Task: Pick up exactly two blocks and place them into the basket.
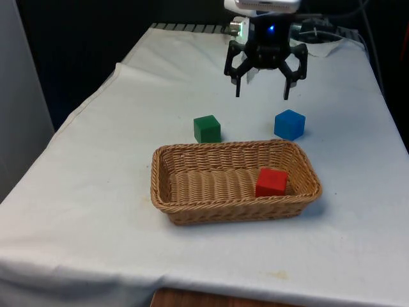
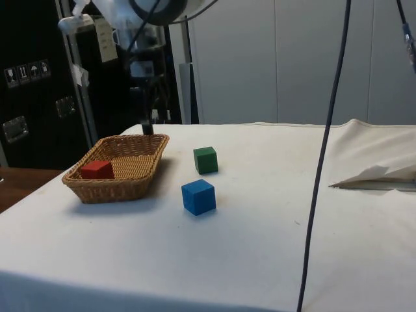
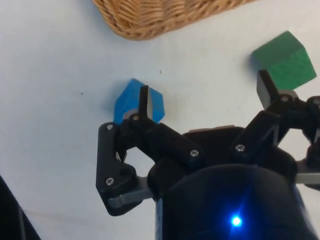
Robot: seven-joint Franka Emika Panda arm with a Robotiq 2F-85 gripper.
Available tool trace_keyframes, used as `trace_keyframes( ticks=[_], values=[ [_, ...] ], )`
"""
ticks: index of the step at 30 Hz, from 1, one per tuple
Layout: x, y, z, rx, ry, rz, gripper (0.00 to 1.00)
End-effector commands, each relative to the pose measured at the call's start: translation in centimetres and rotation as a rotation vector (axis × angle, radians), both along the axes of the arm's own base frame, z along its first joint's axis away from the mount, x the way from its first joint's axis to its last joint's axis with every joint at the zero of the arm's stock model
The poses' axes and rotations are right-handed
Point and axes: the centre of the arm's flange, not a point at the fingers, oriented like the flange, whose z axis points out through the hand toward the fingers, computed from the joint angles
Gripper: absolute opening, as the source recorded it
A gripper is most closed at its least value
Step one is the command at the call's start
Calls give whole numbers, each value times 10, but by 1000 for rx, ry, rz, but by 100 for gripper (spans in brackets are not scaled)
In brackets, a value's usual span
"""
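Your tool [image 1: 264, 89] hangs above the tabletop [image 1: 96, 211] with its two fingers spread wide and nothing held between them. In the wrist view, the blue block [image 3: 138, 106] peeks out behind one finger [image 3: 144, 101], while the green block [image 3: 285, 59] lies just beyond the other finger; neither sits squarely in the gap. Beneath the tool, beside both blocks, stands the wicker basket [image 1: 166, 192], and a red block [image 1: 271, 181] already rests inside it, near one end. One block is in, so by my reading one more is needed.

What could go wrong: if you lower the tool from here, a finger may land on top of the basket's rim or nudge it aside, since the rim sits under the fingers, and the blue block is off to the side. The green block is close enough that a wide sweep could bump it as well. Putting both remaining blocks in would break the count of exactly two.

No brand, label or writing is readable on the blocks or the basket.
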Motion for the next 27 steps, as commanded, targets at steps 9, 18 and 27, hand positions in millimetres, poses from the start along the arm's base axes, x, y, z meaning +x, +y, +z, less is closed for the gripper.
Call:
trace_keyframes(
  ticks=[9, 18, 27],
  values=[
    [-9, -37, -11, -10, 20, 5, 100],
    [-10, -66, -23, -23, 39, 24, 100],
    [-16, -90, -41, -27, 56, 49, 100]
  ],
)
